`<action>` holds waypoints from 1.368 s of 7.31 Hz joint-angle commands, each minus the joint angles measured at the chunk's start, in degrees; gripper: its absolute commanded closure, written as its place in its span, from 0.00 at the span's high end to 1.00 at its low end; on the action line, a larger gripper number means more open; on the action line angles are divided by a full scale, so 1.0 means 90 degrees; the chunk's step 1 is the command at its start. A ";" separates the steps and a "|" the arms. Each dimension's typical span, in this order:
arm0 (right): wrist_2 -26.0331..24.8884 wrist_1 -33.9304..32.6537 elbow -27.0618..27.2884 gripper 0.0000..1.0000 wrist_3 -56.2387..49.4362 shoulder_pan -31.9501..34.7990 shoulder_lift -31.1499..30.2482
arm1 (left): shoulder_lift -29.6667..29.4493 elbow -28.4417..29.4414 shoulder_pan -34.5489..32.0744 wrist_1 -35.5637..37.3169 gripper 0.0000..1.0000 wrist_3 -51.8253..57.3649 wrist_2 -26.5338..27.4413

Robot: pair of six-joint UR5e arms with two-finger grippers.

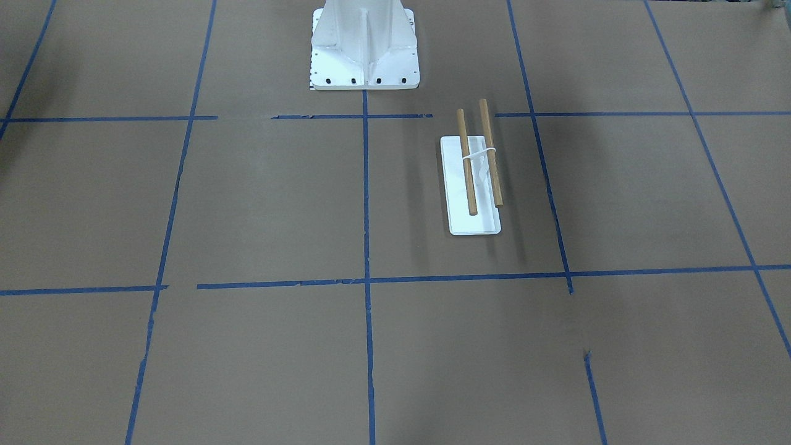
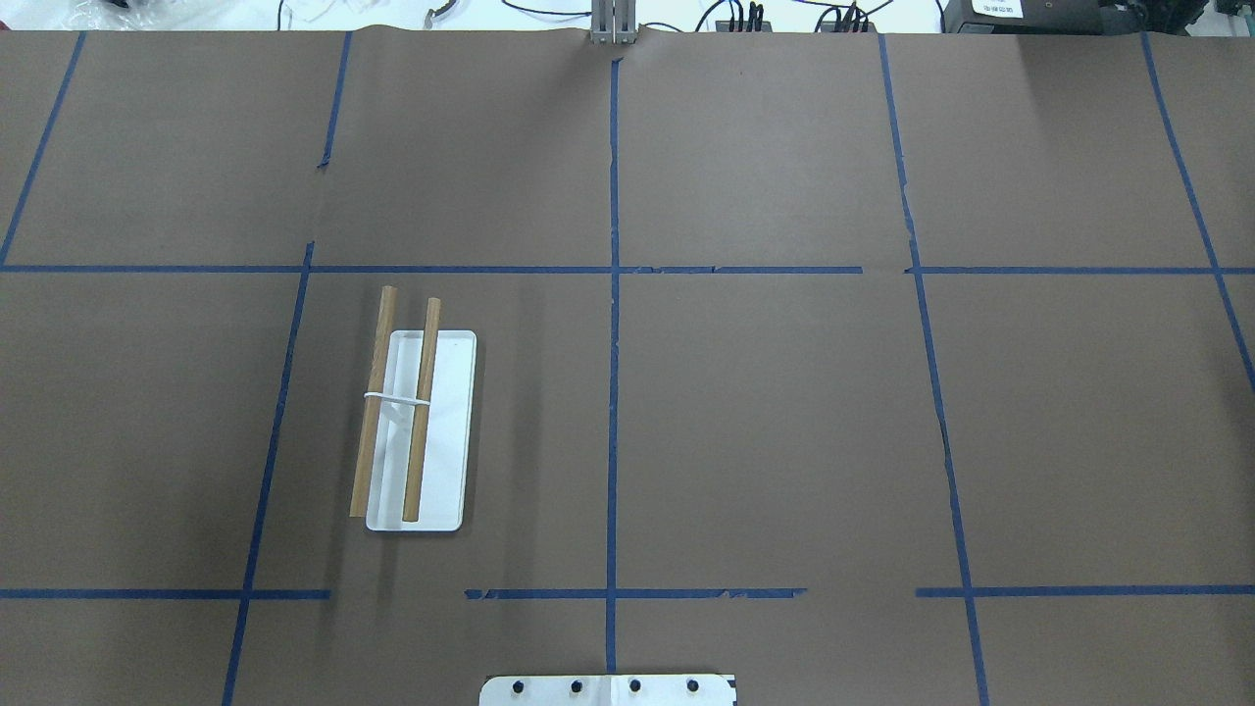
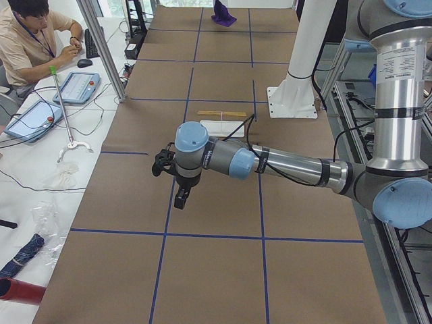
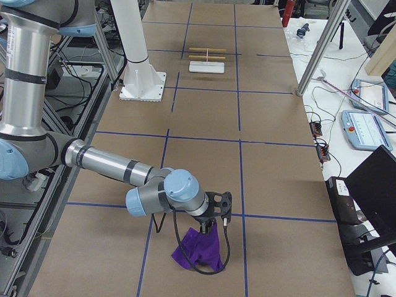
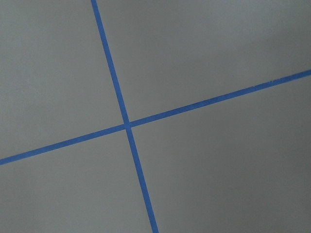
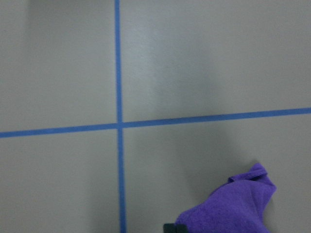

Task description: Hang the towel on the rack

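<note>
The rack (image 2: 443, 431), a flat white base with two wooden dowel rods, stands bare on the robot's left half of the table; it also shows in the front view (image 1: 460, 179). The deep purple towel (image 4: 198, 250) is bunched under my right gripper (image 4: 213, 228) at the table's far right end and rises in a peak to it. It fills the lower right corner of the right wrist view (image 6: 233, 208). That gripper is shut on it. My left gripper (image 3: 181, 199) hovers over bare table at the left end; I cannot tell its state.
The white bolted pedestal (image 1: 364, 49) stands at the robot's edge, mid-table. Blue tape lines grid the brown table. An operator (image 3: 34, 34) sits with tablets beside the table's middle. A laptop (image 4: 371, 192) and cables lie past the far edge.
</note>
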 commanded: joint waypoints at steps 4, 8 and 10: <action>0.0323 -0.0033 0.2454 0.00 0.6125 -0.3193 0.1627 | -0.0854 0.0044 0.1137 -0.2349 0.97 -0.4904 -0.0622; -0.0736 -0.3555 0.2464 0.00 0.7112 -0.5166 0.5420 | -0.3268 0.0395 0.3032 -0.2322 0.95 -0.9884 -0.0602; -0.2266 -0.3549 0.2406 0.00 0.7006 -0.6347 0.5861 | -0.4146 0.0784 0.3687 -0.2293 0.95 -1.1383 -0.0524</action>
